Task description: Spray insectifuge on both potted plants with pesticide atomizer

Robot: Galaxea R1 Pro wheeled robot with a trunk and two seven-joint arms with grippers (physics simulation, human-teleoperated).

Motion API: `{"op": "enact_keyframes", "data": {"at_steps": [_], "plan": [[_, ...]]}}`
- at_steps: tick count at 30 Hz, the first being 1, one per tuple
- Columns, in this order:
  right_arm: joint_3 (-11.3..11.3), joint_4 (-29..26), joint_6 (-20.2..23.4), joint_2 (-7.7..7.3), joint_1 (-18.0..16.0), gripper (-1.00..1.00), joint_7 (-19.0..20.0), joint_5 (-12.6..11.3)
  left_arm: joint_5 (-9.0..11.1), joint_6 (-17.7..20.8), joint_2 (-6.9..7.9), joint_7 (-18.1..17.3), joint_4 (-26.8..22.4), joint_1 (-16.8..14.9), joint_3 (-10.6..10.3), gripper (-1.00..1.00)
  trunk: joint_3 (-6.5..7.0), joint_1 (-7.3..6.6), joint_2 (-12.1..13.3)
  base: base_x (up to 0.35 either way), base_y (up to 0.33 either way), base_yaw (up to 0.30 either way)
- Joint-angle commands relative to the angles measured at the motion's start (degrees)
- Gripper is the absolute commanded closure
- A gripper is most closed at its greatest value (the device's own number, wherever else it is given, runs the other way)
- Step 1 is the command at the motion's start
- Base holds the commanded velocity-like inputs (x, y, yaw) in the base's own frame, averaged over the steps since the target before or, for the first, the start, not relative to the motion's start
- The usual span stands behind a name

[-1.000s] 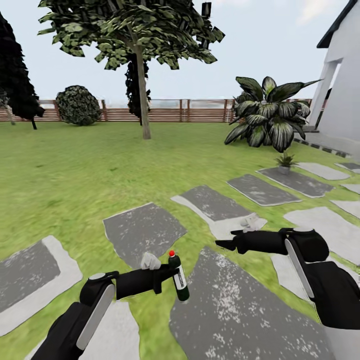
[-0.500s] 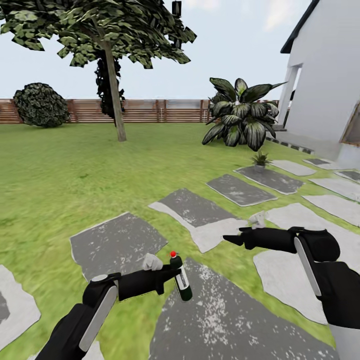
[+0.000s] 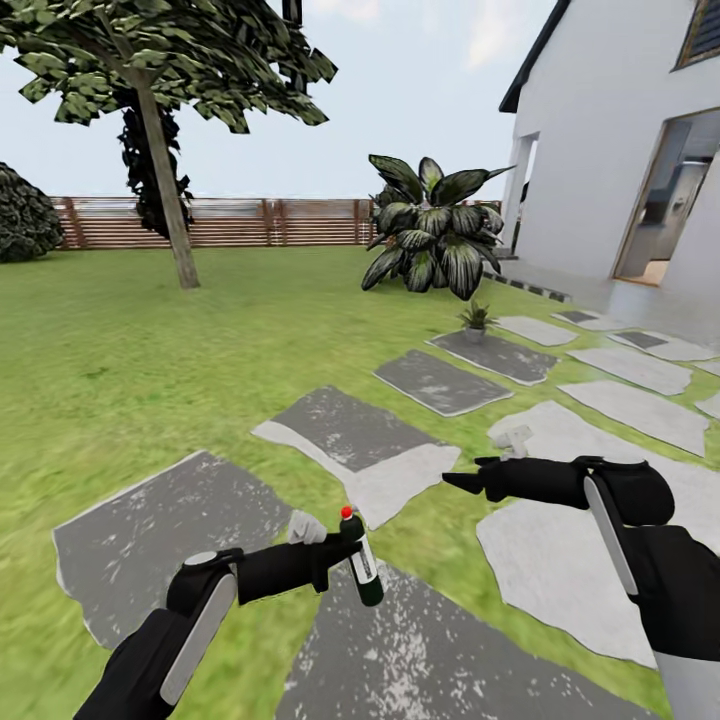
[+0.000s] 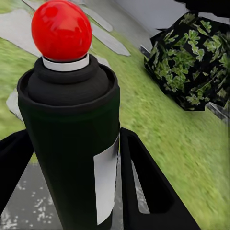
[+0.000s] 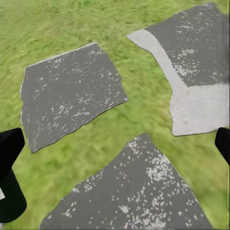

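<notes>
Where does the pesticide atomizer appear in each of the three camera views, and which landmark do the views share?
Head view: pesticide atomizer low, centre-left, gripped by the left claw.
Left wrist view: atomizer large in the foreground, between both fingers.
Right wrist view: a dark rounded bit with white at a lower corner, probably the atomizer.
Shared landmark: grey stepping slab beneath.

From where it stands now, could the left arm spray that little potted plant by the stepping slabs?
Probably not yet. The left gripper holds the atomizer low near the robot, while the potted plant sits far off across several slabs.
</notes>
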Motion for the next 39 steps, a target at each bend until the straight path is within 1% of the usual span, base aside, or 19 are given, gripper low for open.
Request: {"op": "enact_keyframes", "data": {"at_steps": [1, 2, 4, 6, 9, 30, 39], "plan": [[-0.01, -0.02, 0.40, 0.05, -0.05, -1.00, 0.24, 0.43, 0.37, 0.36, 0.04, 0.08, 0.06, -0.03, -0.06, 1.00, -0.06, 0.02, -0.02, 0.333, 0.000, -0.275], [-0.01, -0.02, 0.40, 0.08, -0.05, -1.00, 0.24, 1.02, 0.32, 0.29, 0.04, 0.45, 0.14, -0.02, -0.06, 1.00, -0.06, 0.02, -0.02, 0.333, -0.014, -0.275], [-0.04, -0.02, 0.40, 0.12, -0.05, -1.00, 0.25, 1.99, 0.59, -1.15, 0.04, 2.42, 0.31, -0.02, -0.06, 1.00, -0.06, 0.02, -0.02, 0.333, -0.050, -0.275], [-0.04, -0.02, 0.40, 0.13, -0.05, -1.00, 0.26, 2.27, 0.79, -1.95, 0.04, 3.38, 0.38, -0.02, -0.06, 1.00, -0.06, 0.02, -0.02, 0.333, -0.066, -0.275], [-0.05, -0.02, 0.40, 0.13, -0.05, -1.00, 0.26, 2.40, 0.86, -2.33, 0.04, 3.83, 0.41, 0.03, -0.08, 1.00, -0.06, 0.02, -0.02, 0.333, -0.072, -0.275], [-0.21, -0.02, 0.40, 0.13, -0.04, -1.00, 0.26, 2.46, 0.78, -2.57, 0.04, 4.23, 1.03, 0.01, -0.09, 1.00, -0.06, 0.02, -0.02, 0.333, -0.075, -0.276], [-0.38, -0.02, 0.01, 0.07, -0.04, -1.00, 0.33, 2.46, 0.75, -2.60, 0.04, 4.23, 1.04, 0.02, -0.07, 1.00, -0.06, 0.02, -0.02, 0.333, -0.014, -0.065]]}}
